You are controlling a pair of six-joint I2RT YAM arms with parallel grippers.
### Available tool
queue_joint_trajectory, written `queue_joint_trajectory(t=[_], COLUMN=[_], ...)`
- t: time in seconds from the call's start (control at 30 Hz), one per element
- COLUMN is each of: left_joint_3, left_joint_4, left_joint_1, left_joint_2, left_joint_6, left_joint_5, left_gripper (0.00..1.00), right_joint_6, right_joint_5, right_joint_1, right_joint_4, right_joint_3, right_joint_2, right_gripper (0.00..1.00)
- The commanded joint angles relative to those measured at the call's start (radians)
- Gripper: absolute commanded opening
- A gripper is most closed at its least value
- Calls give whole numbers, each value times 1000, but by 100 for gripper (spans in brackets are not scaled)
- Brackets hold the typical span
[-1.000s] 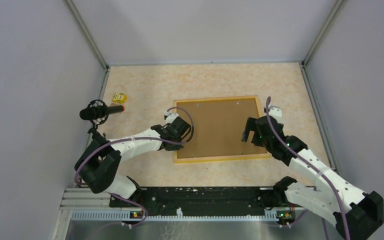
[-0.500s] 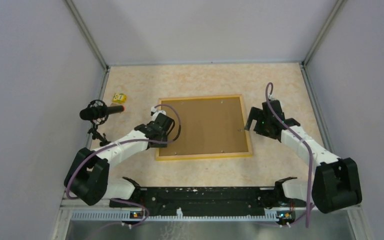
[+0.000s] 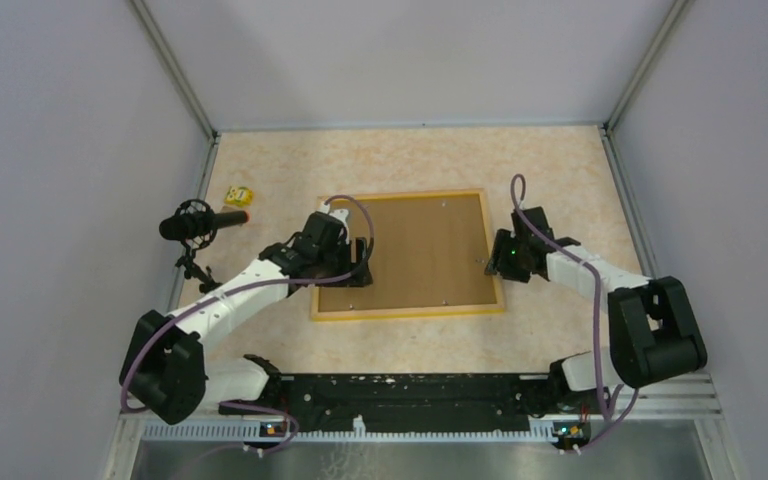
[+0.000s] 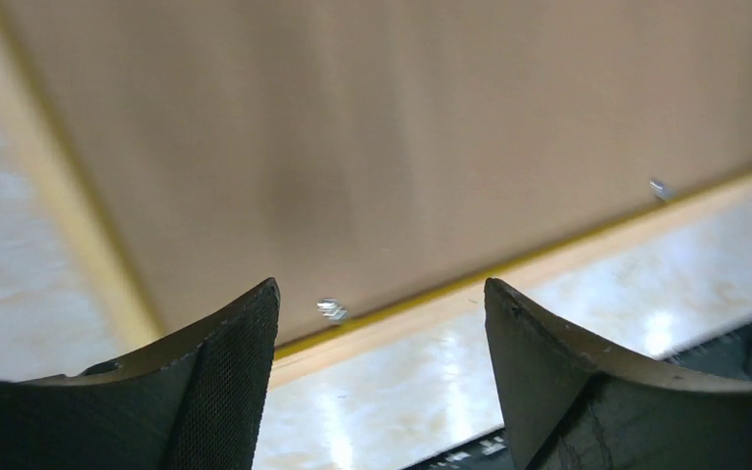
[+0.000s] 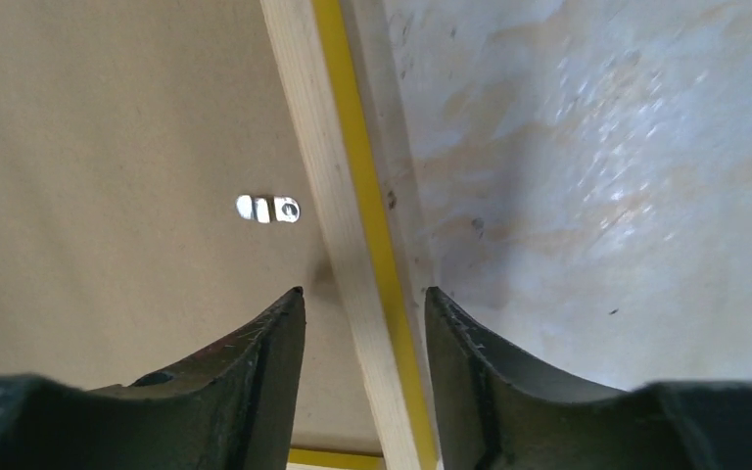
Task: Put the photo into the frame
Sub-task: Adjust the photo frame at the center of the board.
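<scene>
Left gripper (image 4: 382, 297) hovers over the frame (image 3: 405, 313) — right gripper (image 5: 364, 294) straddles its edge.

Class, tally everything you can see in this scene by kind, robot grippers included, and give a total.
frame: 1
backing board: 1
small yellow object: 1
microphone: 1
grippers: 2, left gripper and right gripper
Total: 6
</scene>
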Motion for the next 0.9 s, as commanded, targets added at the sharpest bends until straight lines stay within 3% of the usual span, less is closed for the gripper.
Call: queue_joint_trajectory(t=[0.0,0.13,0.27,0.3,0.53,0.67,0.8,0.87], left_joint_3=[-120,-249,-288,-289,-235,-157,-127,-129], left_joint_4=[233,416,486,519,792,923,1028,1048], left_joint_1=[-37,-118,-187,-199,-210,-210,-212,-213], left_joint_2=[-48,-104,-137,-141,-29,149,273,314], left_joint_6=[-103,-187,-201,-200,-185,-170,-160,-160], left_joint_5=[343,364,283,274,269,270,255,249], left_gripper=[79,80,82,82,85,87,87,86], right_joint_6=[54,120,141,140,162,320,419,390], right_joint_5=[26,37,68,77,124,120,118,60], right_joint_1=[81,134,141,141,135,82,67,69], right_joint_4=[58,88,35,14,-75,-124,-117,-79], right_joint_3=[-107,-200,-228,-217,-65,9,59,84], right_joint_2=[-56,-102,-172,-192,-220,-144,-60,-13], right_gripper=[44,26,24,26,89,95,93,91])
